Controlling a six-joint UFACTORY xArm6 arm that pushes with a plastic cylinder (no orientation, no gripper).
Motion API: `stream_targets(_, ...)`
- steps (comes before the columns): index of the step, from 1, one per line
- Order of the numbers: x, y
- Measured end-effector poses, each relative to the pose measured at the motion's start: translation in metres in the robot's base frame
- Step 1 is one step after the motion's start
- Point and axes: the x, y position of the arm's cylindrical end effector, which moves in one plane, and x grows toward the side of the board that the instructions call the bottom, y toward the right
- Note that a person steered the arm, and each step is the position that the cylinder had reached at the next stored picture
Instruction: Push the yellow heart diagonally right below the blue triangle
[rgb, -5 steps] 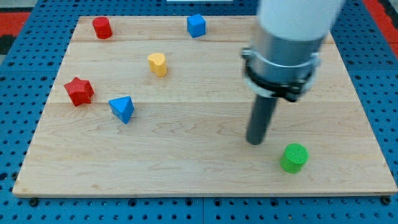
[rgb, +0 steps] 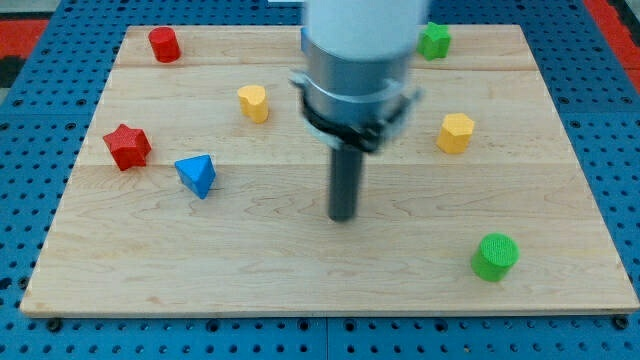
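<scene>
In the camera view, you are seeing my tip (rgb: 343, 216) resting on the pale wooden board (rgb: 300, 280), well to the right of the blue triangle block (rgb: 196, 175) and touching no block. The rod is carrying no fingers, so nothing is clamping. The yellow heart block (rgb: 253, 102) is sitting above and right of the triangle. From the triangle, the red star block (rgb: 127, 146) is lying just left, and the green cylinder block (rgb: 495, 256) far right and lower.
</scene>
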Motion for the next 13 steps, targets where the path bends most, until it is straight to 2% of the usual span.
stream_targets(1,-0.083,-0.031)
stream_targets(2,-0.167,-0.035)
stream_targets(3,-0.174,-0.064)
stream_targets(4,-0.137,-0.080)
stream_targets(5,-0.088,-0.064)
stream_targets(6,-0.118,-0.064)
stream_targets(7,-0.143,-0.095)
stream_targets(8,-0.127,-0.124)
stream_targets(10,-0.038,-0.050)
stream_targets(11,0.014,-0.039)
stream_targets(12,-0.010,-0.039)
stream_targets(13,0.017,-0.031)
